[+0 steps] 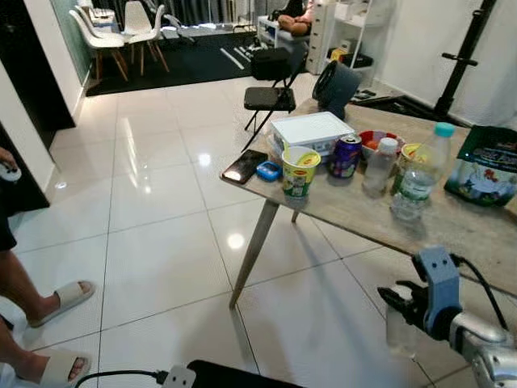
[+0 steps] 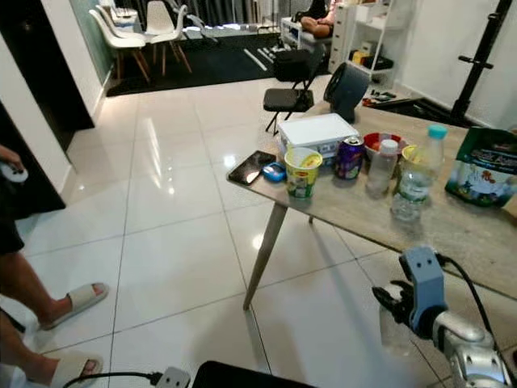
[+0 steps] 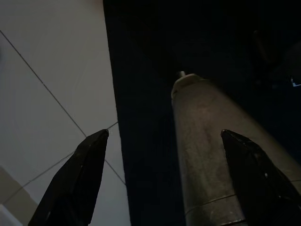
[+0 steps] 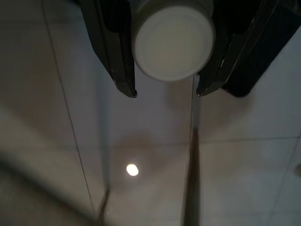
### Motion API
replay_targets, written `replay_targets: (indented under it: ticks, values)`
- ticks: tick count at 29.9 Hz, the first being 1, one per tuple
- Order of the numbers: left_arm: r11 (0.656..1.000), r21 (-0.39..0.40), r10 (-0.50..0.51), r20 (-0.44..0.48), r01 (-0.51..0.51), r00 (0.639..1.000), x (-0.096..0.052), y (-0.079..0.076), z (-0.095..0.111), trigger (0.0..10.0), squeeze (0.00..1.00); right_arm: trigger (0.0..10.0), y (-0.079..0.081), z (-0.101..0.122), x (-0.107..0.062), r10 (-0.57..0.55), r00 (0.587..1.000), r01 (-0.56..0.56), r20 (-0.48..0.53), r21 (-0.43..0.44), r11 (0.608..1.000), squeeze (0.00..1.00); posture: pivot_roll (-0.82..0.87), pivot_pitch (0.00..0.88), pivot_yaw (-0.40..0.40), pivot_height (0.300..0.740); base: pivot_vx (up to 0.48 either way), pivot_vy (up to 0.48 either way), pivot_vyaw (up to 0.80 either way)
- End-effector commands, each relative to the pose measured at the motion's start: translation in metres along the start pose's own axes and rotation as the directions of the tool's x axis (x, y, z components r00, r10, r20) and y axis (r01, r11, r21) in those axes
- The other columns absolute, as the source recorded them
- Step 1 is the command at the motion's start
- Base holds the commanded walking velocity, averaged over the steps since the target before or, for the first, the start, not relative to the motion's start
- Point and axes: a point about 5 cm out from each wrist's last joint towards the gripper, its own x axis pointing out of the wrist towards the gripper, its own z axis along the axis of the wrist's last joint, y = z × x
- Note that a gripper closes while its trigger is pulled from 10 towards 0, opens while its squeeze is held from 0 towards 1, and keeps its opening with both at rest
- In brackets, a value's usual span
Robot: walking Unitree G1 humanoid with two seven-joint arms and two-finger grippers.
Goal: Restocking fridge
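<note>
You're in a white-tiled room (image 1: 153,194), a person's sandalled feet (image 1: 56,303) at the left edge. Wooden table (image 1: 452,222) on the right, its far end carrying a white box (image 1: 311,129) and a black fan (image 1: 335,85). On the near part sit a green snack bag (image 1: 489,166), a teal-capped bottle (image 1: 420,174), a small clear bottle (image 1: 378,166), a yellow noodle cup (image 1: 300,170), a purple can (image 1: 346,156), a phone (image 1: 244,166). Right gripper (image 1: 397,301) is low, near side of the table, over the floor, fingers pinching a clear white-capped bottle (image 4: 173,40) hanging below it. Left gripper (image 3: 162,179) hangs idle in shadow, fingers spread apart.
</note>
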Motion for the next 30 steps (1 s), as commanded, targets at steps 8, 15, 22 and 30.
replay_targets:
  ticks: [8, 15, 22, 30]
  values:
    - [1.000, 0.028, 0.007, -0.009, -0.007, 1.000, -0.001, 0.003, -0.001, 10.0, 0.00, 10.0, 0.004, -0.063, 0.006, -0.195, 0.965, 0.213, -0.174, 0.090, 0.973, 0.00, -0.17, 0.000, 0.036, 0.740, 0.000, 0.000, -0.26]
    - [0.999, 0.039, 0.003, -0.009, -0.002, 1.000, 0.000, 0.001, 0.000, 10.0, 0.00, 10.0, 0.026, -0.108, -0.001, -0.222, 0.922, 0.278, -0.318, 0.144, 0.950, 0.00, -0.16, 0.000, 0.033, 0.740, 0.000, 0.000, -0.77]
    - [0.999, 0.047, 0.006, -0.007, -0.006, 1.000, 0.000, 0.001, 0.001, 10.0, 0.00, 10.0, 0.044, -0.139, -0.012, -0.235, 0.871, 0.337, -0.431, 0.176, 0.925, 0.00, -0.16, 0.000, 0.038, 0.740, 0.000, 0.000, -0.77]
    - [0.999, 0.053, 0.007, -0.006, -0.006, 1.000, 0.000, 0.001, 0.002, 10.0, 0.00, 10.0, 0.052, -0.168, -0.030, -0.276, 0.797, 0.437, -0.537, 0.197, 0.878, 0.00, -0.16, 0.000, 0.041, 0.740, 0.000, 0.000, -0.77]
